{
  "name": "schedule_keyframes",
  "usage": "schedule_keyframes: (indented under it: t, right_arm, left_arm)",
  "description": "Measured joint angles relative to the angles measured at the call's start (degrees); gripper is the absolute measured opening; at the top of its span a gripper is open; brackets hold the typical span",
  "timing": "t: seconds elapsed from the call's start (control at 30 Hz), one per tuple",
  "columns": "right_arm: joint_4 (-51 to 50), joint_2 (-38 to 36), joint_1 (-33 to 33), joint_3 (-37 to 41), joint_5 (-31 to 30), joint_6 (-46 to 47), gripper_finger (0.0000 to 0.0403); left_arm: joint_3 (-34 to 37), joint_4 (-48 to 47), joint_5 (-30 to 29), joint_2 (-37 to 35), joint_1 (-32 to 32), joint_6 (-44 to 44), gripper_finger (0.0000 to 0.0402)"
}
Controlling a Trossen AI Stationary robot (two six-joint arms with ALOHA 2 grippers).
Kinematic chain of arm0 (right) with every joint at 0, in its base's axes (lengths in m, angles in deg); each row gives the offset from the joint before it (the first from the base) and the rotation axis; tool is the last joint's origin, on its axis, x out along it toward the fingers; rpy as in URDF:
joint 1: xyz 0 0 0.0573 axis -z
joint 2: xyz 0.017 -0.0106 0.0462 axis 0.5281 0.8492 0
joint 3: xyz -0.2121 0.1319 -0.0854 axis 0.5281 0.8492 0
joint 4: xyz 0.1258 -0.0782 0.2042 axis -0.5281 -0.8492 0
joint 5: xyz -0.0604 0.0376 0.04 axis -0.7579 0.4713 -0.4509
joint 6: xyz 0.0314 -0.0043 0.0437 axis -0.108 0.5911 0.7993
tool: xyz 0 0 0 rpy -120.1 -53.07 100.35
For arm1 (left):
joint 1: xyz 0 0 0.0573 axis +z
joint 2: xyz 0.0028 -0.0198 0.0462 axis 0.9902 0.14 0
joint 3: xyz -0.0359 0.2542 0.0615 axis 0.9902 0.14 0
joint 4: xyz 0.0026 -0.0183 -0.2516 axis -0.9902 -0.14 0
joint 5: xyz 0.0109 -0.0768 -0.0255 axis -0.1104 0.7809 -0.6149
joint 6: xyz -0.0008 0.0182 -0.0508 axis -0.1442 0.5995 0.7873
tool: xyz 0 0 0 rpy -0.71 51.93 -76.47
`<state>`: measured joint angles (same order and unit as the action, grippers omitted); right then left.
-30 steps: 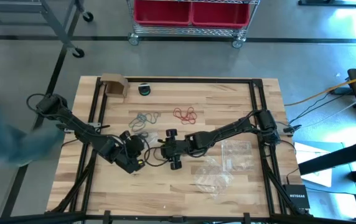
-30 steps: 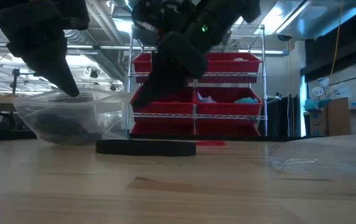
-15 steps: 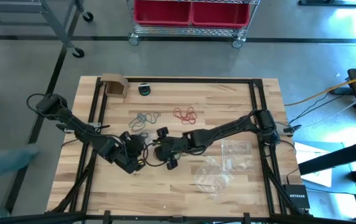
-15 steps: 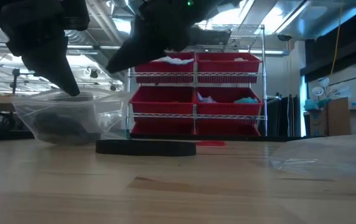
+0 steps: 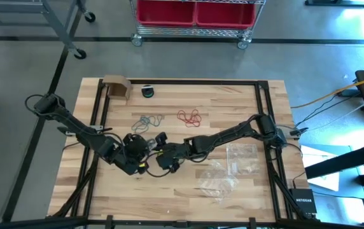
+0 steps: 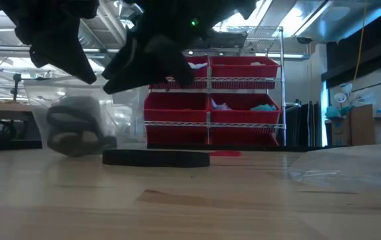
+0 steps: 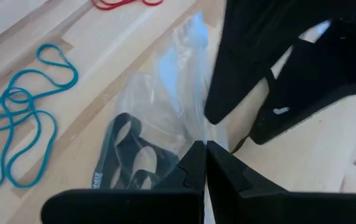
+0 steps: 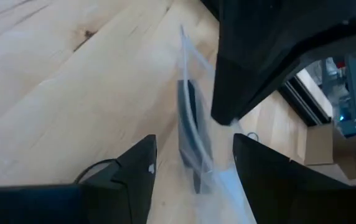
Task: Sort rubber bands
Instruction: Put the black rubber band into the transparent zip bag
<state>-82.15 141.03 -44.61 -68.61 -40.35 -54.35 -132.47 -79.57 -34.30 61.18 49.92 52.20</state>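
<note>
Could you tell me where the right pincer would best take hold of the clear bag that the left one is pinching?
Probably the free top edge of the clear bag, beside the shut left pincer. It stands upright there, so the open right pincer could straddle it from its own side.

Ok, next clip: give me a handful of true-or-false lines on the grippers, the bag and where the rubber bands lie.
1. The left gripper is shut on the edge of a clear plastic bag. True.
2. The black rubber bands are inside that bag. True.
3. The right gripper is clamped shut. False: its fingers stand apart, with the bag's edge between them.
4. The red rubber bands are already bagged. False: they lie loose on the table.
5. The teal rubber bands lie loose on the wood beside the bag. True.
6. No other bags are on the table. False: empty clear bags lie near the right arm.
</note>
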Motion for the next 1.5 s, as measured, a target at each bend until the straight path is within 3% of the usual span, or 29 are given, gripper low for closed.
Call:
schedule_keyframes:
  t: [0.47, 1.0, 1.5]
  right_arm:
    - [0.2, 2.1, 0.0, 0.0, -3.9, -9.0, 0.0197]
    - [-0.1, 2.3, 0.0, 0.0, -6.0, -5.1, 0.0008]
    - [-0.4, 2.3, 0.0, 0.0, -6.0, -2.0, 0.0001]
  left_arm:
    - [-0.3, 4.7, -0.1, 0.0, 1.1, -4.8, 0.0]
    - [-0.3, 3.8, 0.0, 0.0, 1.2, -5.8, 0.0]
    - [-0.3, -4.5, -2.7, -6.5, 1.4, -4.9, 0.0]
